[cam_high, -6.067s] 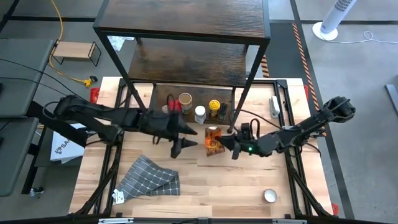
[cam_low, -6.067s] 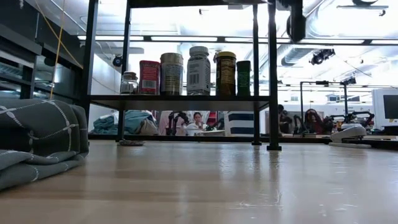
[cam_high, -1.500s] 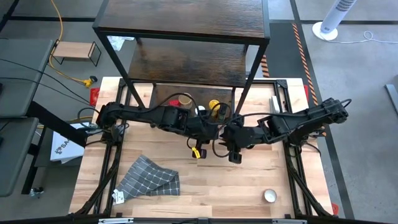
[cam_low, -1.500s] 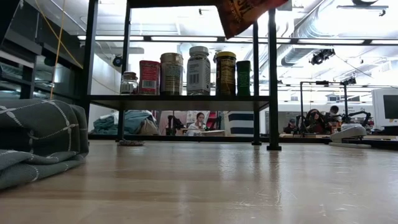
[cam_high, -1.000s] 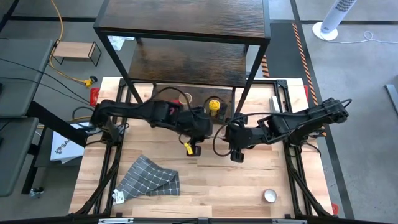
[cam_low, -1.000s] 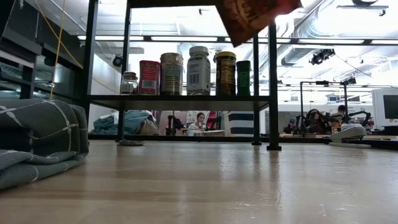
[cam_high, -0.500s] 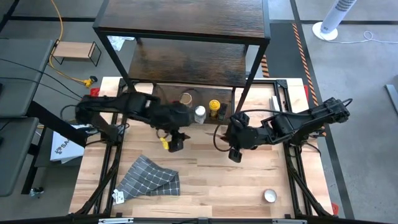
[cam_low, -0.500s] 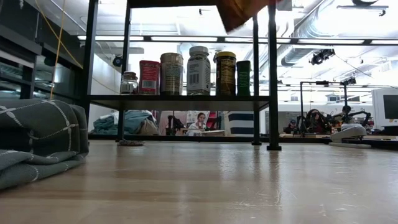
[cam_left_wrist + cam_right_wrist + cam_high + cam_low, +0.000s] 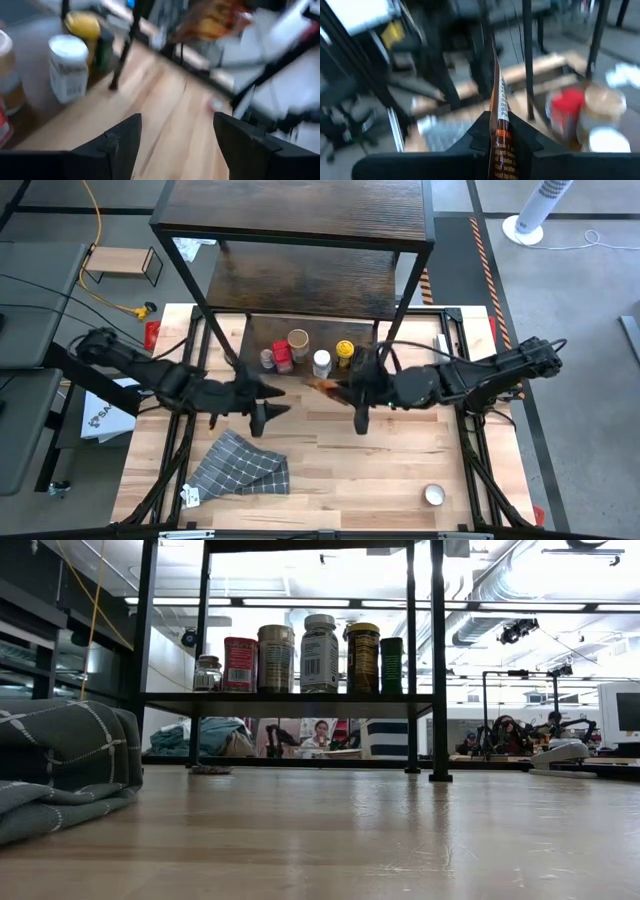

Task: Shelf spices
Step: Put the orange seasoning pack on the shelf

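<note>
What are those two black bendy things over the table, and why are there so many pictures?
They are two robot arms putting spices on a shelf. Each picture comes from a different camera. One looks straight down from above. One sits low on the table and looks across it. One rides on each arm's wrist.

From above, the left gripper is over the table with its fingers open and empty. The right gripper is pinched shut on an orange packet, near the shelf's front. Its wrist camera shows the packet squeezed between its fingers.

On the lowest shelf board stand little spice jars, with red, white and yellow lids. On the table lie a folded grey checked cloth and a small round tin.
</note>
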